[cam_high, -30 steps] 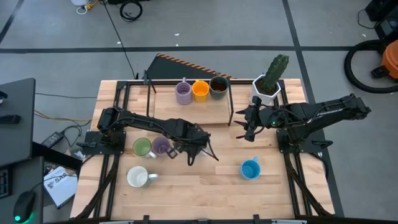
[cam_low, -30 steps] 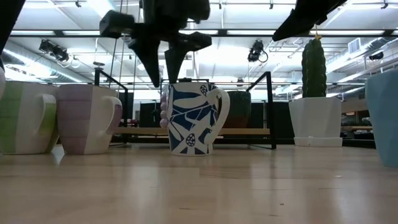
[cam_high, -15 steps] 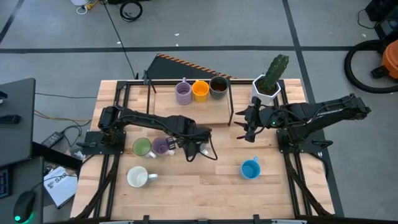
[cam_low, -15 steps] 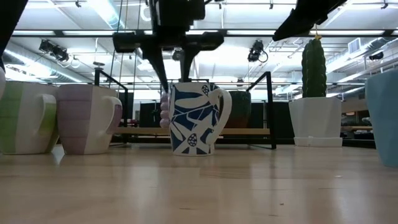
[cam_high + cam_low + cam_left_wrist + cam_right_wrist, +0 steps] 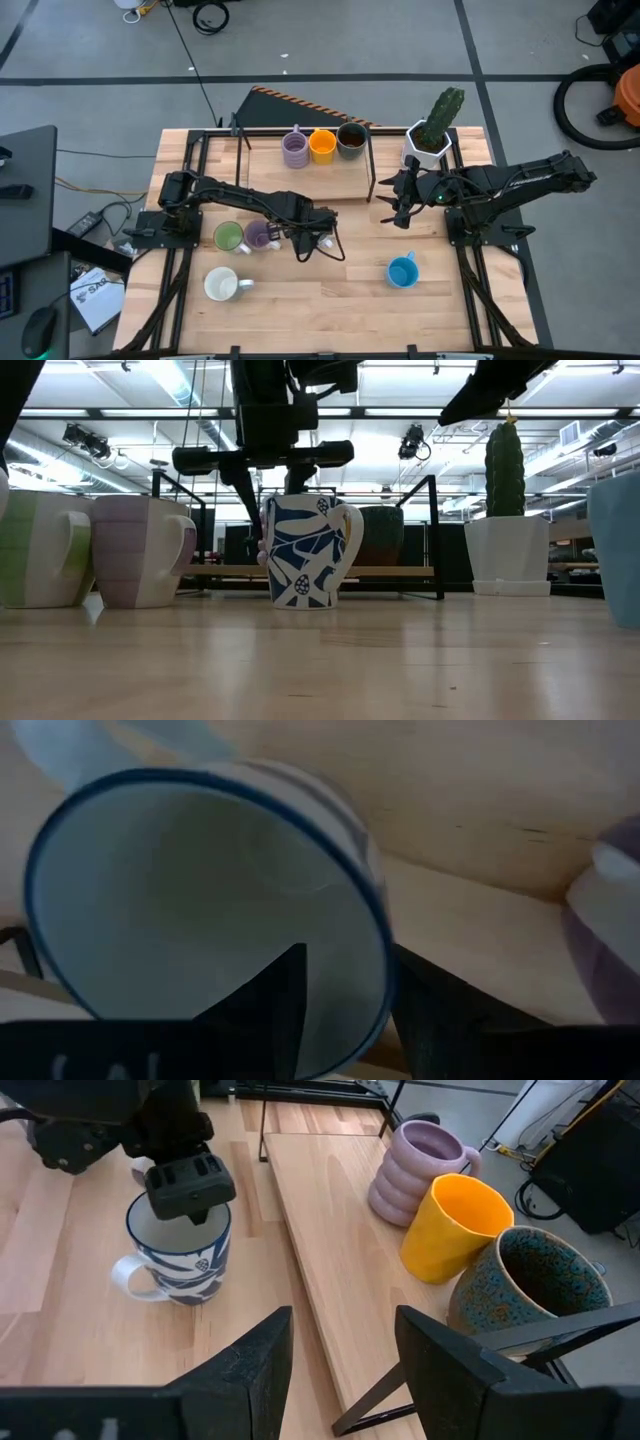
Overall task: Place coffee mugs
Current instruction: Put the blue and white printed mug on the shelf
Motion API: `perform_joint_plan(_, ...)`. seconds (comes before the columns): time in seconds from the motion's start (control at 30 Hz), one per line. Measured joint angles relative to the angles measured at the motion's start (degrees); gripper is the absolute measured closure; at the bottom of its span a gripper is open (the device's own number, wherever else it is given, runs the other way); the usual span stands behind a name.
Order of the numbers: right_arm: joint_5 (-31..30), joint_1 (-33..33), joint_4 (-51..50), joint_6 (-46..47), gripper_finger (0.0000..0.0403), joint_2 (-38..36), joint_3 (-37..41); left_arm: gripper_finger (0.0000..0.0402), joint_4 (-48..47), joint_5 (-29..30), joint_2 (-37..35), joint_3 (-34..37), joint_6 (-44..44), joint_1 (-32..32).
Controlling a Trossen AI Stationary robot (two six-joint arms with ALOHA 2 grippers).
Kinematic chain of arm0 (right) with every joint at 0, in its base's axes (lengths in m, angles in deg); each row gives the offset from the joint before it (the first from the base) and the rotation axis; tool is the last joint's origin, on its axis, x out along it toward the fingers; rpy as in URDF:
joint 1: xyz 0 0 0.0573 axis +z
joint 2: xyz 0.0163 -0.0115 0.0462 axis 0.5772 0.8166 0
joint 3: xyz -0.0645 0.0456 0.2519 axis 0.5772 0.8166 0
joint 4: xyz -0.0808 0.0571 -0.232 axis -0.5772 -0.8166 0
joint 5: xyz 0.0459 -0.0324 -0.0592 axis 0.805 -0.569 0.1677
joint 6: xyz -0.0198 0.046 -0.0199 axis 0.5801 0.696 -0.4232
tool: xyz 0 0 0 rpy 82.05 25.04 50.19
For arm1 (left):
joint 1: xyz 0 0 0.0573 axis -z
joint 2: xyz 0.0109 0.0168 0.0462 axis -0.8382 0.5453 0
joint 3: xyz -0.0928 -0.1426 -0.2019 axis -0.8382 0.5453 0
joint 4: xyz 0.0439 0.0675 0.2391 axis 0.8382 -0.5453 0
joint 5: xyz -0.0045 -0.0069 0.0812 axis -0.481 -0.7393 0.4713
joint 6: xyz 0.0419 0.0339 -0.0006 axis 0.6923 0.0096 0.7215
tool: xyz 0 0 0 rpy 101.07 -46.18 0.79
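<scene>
With three mugs (image 5: 321, 146) shelved and five loose, the left gripper (image 5: 312, 238) straddles the blue-patterned white mug's (image 5: 303, 550) rim, fingers spread; the right gripper (image 5: 402, 205) hovers open.

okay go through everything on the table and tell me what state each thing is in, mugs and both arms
Blue-patterned white mug: upright, rim straddled by left end effector.
Ribbed purple mug, orange mug, dark speckled mug: upright on raised shelf.
Green mug, purple mug, white mug, blue mug: upright, empty.
Right end effector: open, empty.
Cactus pot: upright.
</scene>
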Motion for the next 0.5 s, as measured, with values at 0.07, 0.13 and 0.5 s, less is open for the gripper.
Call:
perform_joint_plan(0.07, 0.0, 0.0, 0.3, 0.0, 0.0220, 0.0, 0.0, 0.0260, -0.1, 0.3, 0.0, 0.0, -0.2, 0.1)
perform_joint_plan(0.13, 0.0, 0.0, 0.4, 0.0, 0.0220, 0.0, 0.0, 0.0260, 0.0, 0.3, 0.0, 0.0, -0.2, 0.2)
perform_joint_plan(0.5, 0.1, 0.0, 0.4, -0.2, 0.0220, 0.0, 0.0, 0.0268, 0.2, 0.4, 0.0, 0.0, -4.0, 0.2)
